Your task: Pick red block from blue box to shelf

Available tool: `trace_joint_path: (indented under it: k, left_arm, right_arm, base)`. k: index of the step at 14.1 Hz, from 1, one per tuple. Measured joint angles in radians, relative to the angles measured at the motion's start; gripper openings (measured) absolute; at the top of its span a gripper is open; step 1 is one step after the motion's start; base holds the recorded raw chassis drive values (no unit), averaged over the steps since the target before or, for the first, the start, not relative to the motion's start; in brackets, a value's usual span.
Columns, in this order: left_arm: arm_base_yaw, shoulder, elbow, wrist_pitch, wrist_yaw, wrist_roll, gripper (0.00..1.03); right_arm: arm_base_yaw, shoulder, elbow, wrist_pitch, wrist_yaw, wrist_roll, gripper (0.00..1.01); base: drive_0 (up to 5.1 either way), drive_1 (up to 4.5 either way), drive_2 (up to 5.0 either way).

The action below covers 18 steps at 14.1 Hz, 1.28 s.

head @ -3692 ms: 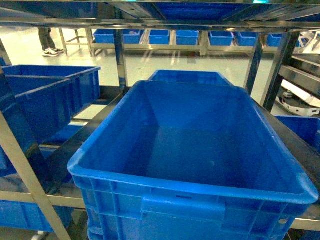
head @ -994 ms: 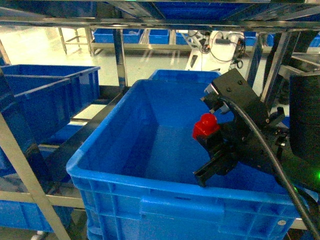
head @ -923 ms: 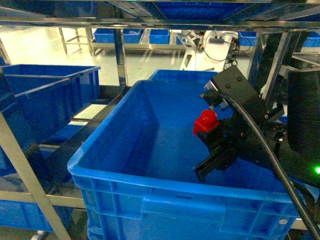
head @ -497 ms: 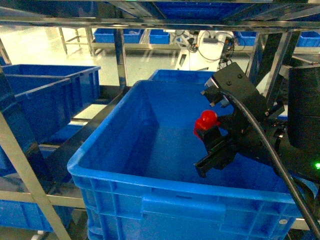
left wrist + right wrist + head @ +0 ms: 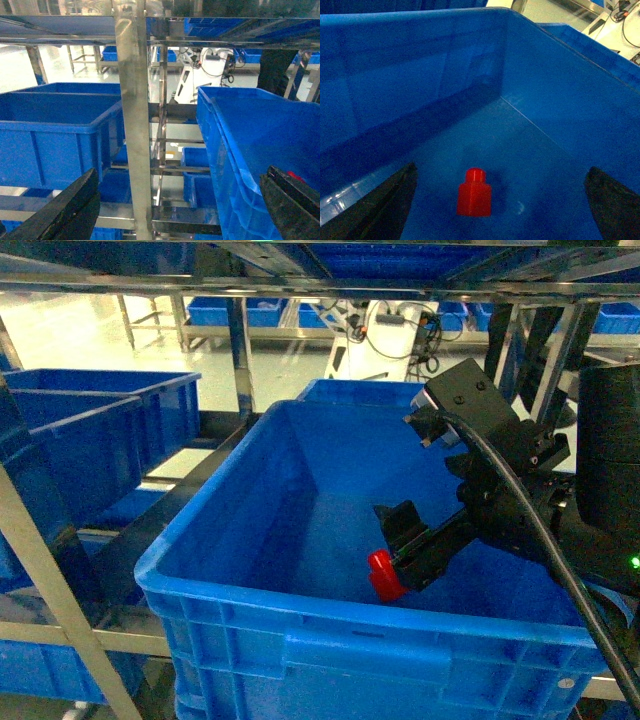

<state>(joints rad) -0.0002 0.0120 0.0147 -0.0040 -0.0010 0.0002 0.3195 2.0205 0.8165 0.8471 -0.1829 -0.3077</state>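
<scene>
Just below the spread-apart right hand (image 5: 400,540), red block (image 5: 474,194) on its side and free on the floor of the dark blue crate (image 5: 230,530), liable to shift if clipped by a lifting finger.

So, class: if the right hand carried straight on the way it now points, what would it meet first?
Most likely the red block, lying loose on the crate floor between the open fingers of the right hand. Depth is unclear, so it may pass just above it.
</scene>
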Motion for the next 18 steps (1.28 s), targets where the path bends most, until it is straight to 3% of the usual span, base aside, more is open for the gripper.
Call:
trace_joint_path:
  k: [1,2,8,16,17,18]
  left_arm:
    - [0.0,0.0,0.0,0.0,0.0,0.0,0.98]
    - [0.0,0.0,0.0,0.0,0.0,0.0,0.98]
    - [0.0,0.0,0.0,0.0,0.0,0.0,0.98]
    - [0.0,0.0,0.0,0.0,0.0,0.0,0.98]
    - [0.0,0.0,0.0,0.0,0.0,0.0,0.98]
    - [0.0,0.0,0.0,0.0,0.0,0.0,0.98]
  right_arm:
    - [-0.006,-0.005,-0.001,-0.001,0.0,0.0,1.0]
    - [-0.014,-0.015,-0.007,0.009,0.006,0.002,0.97]
    - [-0.039,-0.188,-0.172,0.069,0.045,0.095,0.98]
    - [-0.086,-0.506,-0.387,0.02,0.103,0.132,0.98]
    - [-0.125,-0.747,-0.523,-0.058,0.109,0.155,0.98]
    - [-0.133,-0.864,-0.58,-0.107,0.109,0.159,0.98]
  base:
    - [0.0,0.0,0.0]
    - [0.0,0.0,0.0]
    - [0.0,0.0,0.0]
    - [0.0,0.0,0.0]
    - [0.0,0.0,0.0]
    - [0.0,0.0,0.0]
